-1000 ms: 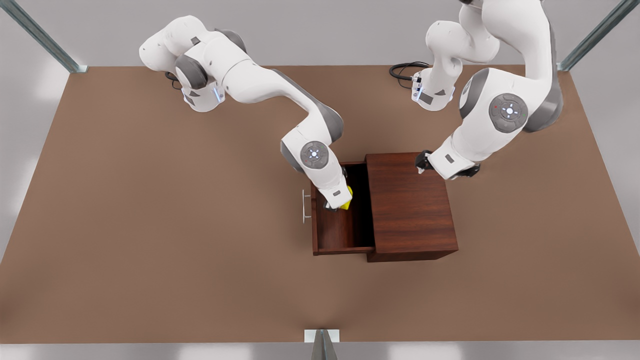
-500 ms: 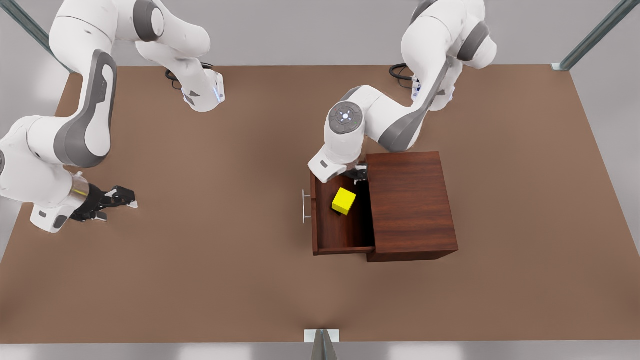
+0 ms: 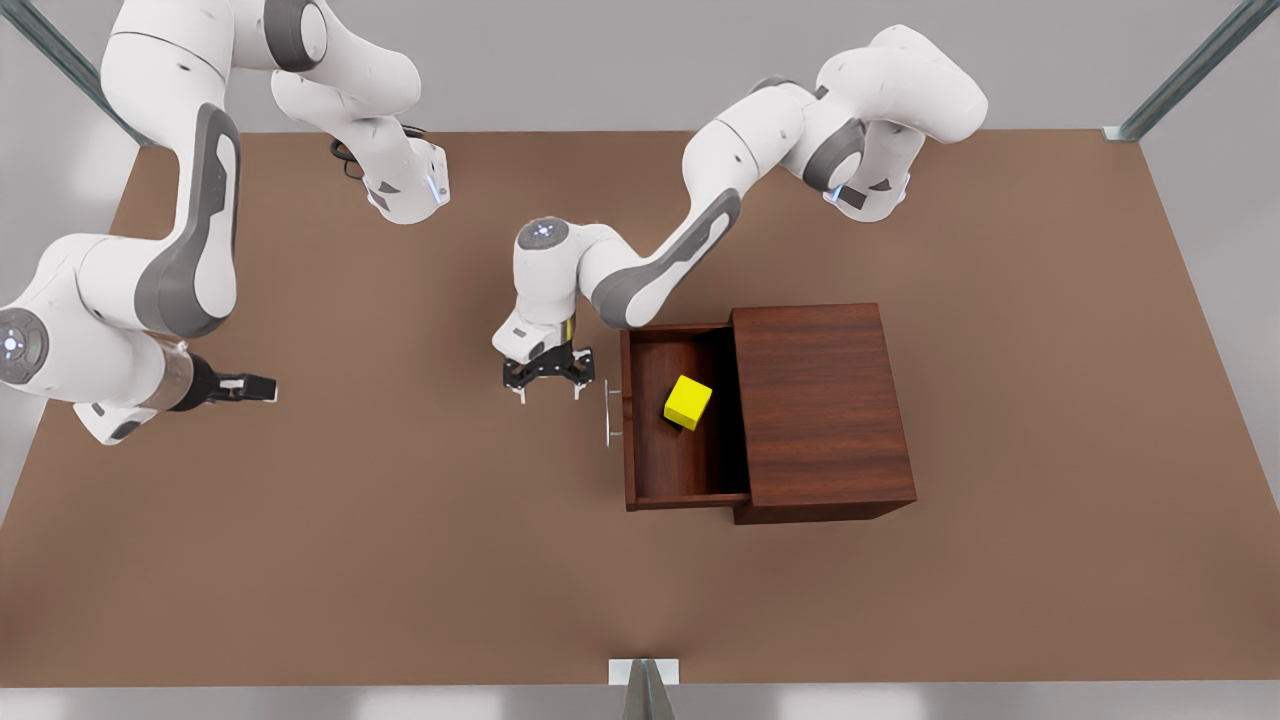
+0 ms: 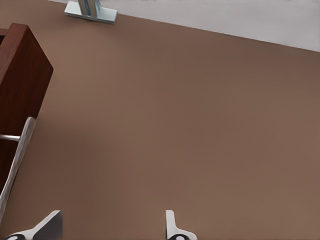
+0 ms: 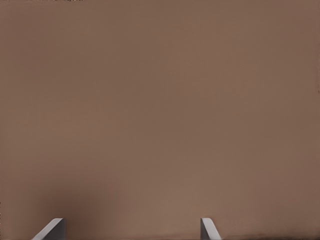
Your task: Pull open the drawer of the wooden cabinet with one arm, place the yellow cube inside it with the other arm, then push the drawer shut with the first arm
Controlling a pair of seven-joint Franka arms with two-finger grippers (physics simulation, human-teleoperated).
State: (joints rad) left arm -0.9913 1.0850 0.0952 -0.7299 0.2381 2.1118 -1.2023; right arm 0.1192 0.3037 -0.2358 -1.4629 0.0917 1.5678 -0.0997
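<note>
Yellow cube (image 3: 688, 402): now lying free in open drawer (image 3: 680, 470). Left gripper (image 3: 546, 392): moved beside handle (image 3: 611, 412), fingers spread, empty; closing push due. Right gripper (image 3: 255, 388): parked, spread, empty

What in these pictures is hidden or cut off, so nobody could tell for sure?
Front view: the wooden cabinet top hides its inside and the drawer's rear.
Front view: the yellow cube hides its own underside.
Left wrist view: the edge cuts off the drawer front and handle.
Wrist views: the edge cuts off the left hand and right hand above their fingertips.
</note>
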